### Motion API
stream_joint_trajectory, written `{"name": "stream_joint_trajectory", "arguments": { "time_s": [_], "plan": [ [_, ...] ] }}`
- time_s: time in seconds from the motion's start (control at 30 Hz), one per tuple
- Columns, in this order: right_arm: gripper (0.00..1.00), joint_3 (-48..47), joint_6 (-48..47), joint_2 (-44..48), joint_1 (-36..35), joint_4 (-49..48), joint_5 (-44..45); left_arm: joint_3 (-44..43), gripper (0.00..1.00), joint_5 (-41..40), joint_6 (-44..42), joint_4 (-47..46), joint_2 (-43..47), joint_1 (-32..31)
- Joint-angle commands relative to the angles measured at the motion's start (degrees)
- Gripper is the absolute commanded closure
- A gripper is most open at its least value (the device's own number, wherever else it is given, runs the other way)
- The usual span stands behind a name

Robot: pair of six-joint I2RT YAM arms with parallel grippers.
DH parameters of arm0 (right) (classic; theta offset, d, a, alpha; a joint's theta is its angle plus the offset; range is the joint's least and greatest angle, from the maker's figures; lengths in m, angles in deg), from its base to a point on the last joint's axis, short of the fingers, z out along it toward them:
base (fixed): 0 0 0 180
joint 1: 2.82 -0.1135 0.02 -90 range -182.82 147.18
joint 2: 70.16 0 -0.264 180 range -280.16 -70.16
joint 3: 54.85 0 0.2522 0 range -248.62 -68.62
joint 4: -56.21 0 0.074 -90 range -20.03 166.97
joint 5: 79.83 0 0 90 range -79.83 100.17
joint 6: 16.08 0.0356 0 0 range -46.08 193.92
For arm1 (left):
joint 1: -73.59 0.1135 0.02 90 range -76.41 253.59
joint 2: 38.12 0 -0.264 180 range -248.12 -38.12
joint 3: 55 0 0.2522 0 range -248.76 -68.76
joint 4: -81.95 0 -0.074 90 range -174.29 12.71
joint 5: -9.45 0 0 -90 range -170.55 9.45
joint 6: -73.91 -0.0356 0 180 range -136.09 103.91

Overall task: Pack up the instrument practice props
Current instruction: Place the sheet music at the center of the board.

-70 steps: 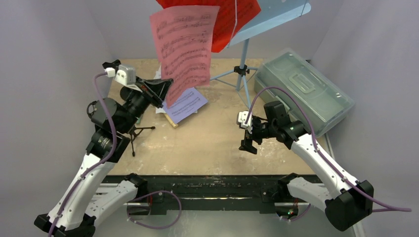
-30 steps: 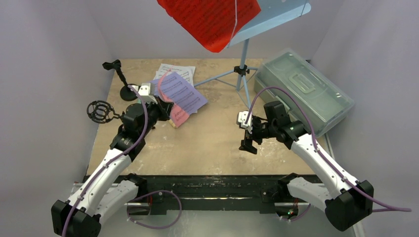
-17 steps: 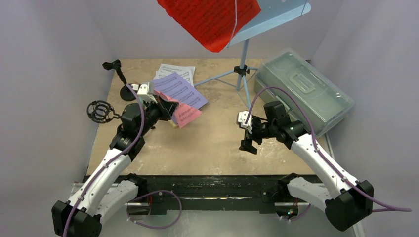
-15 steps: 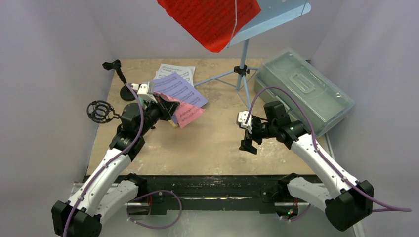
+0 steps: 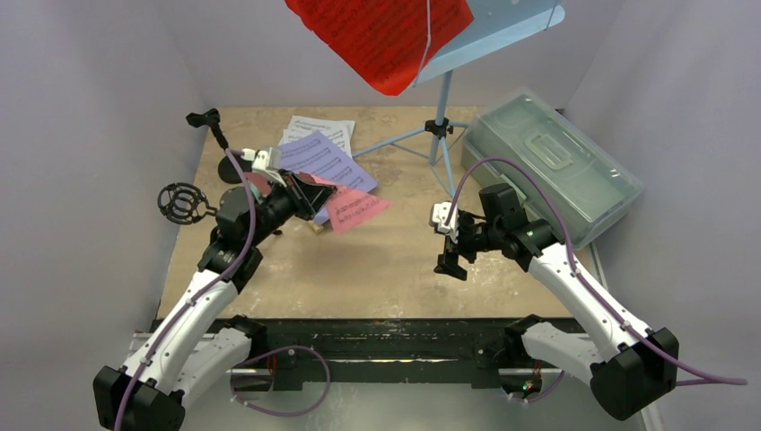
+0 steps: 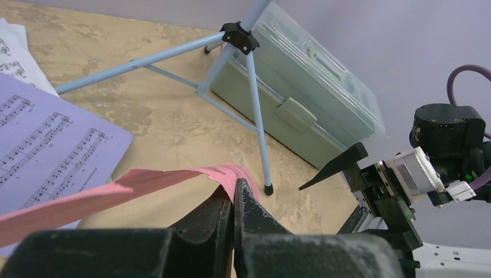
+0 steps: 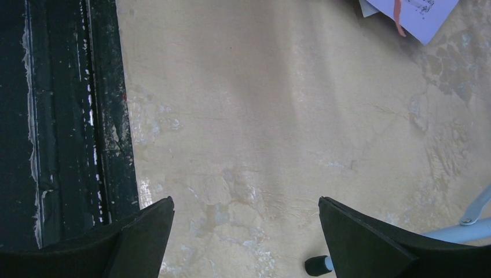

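Observation:
My left gripper (image 5: 316,190) (image 6: 234,186) is shut on a corner of the pink music sheet (image 5: 357,206) (image 6: 145,179), which hangs flat well above the table to the gripper's right. Behind it the lilac sheet (image 5: 328,162) (image 6: 46,145) lies over the white sheet (image 5: 314,128). The red sheet (image 5: 381,36) rests on the light-blue music rack (image 5: 502,27), whose tripod legs (image 6: 237,36) stand at the back. A black microphone tripod (image 5: 182,202) and the round-base pole (image 5: 215,135) are at the left. My right gripper (image 5: 446,242) (image 7: 246,202) hovers open over bare table.
The translucent grey-green box (image 5: 556,162) (image 6: 301,81) lies shut along the right edge, beside the rack's legs. A rack foot (image 7: 315,266) sits near my right fingers. The black front rail (image 7: 63,116) borders the table.
The left gripper brought the pink sheet down from the rack to well above the table, then swung it right, out from beside the lilac sheet. The right arm stayed still.

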Motion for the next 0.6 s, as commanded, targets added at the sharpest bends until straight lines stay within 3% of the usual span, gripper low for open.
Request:
{"name": "stream_joint_trajectory", "arguments": {
  "time_s": [0.0, 0.37, 0.57],
  "plan": [
    [0.01, 0.5, -0.1, 0.9, 0.4, -0.8, 0.3, 3.8, 1.00, 2.3, 1.1, -1.9, 1.6, 0.4],
    [0.01, 0.5, -0.2, 1.0, 0.3, -0.7, 0.0, 20.0, 1.00, -3.8, 7.4, 4.0, 9.2, 1.0],
    [0.01, 0.5, -0.2, 1.2, 0.3, -0.7, 0.0, 22.9, 1.00, -9.1, 9.6, 6.3, 6.9, 1.0]
  ]
}}
